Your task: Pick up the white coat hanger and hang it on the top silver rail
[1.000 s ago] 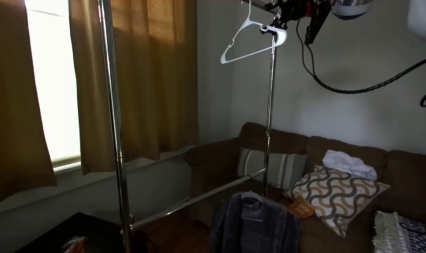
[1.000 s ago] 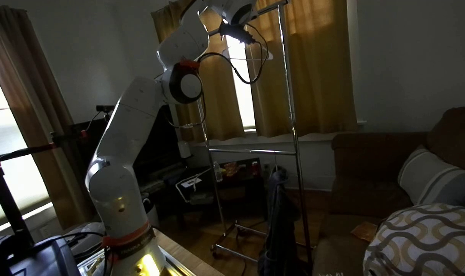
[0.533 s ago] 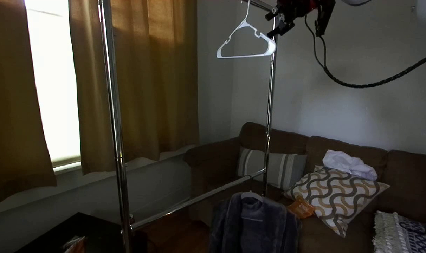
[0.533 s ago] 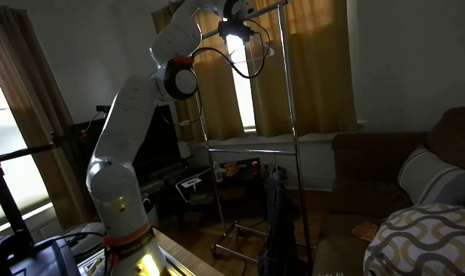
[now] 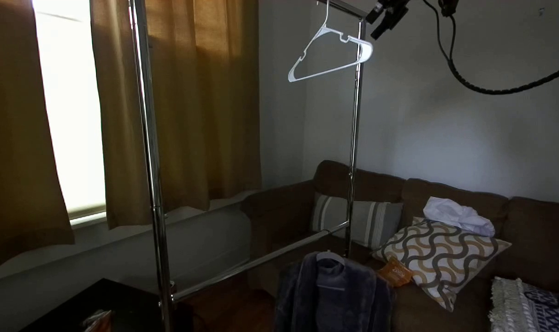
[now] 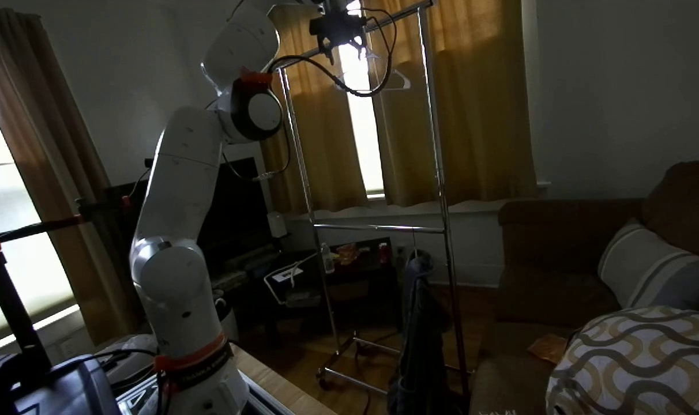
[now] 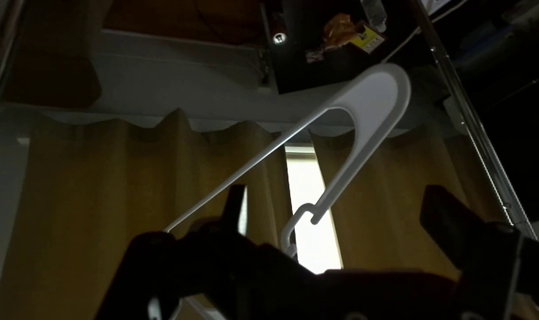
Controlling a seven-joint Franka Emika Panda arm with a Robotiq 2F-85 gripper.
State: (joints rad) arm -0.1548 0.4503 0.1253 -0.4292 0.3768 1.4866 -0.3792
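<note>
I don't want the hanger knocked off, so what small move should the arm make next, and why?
Probably ease the gripper back, away from the white coat hanger, without closing the jaws. The hanger appears to hang from the top silver rail, though its upper end is cropped in an exterior view, and the open jaws stand apart from it.

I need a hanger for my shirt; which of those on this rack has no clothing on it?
The white hanger up at the top rail: its frame is bare. The other hanger, down by the lower bar, carries a grey garment.
</note>
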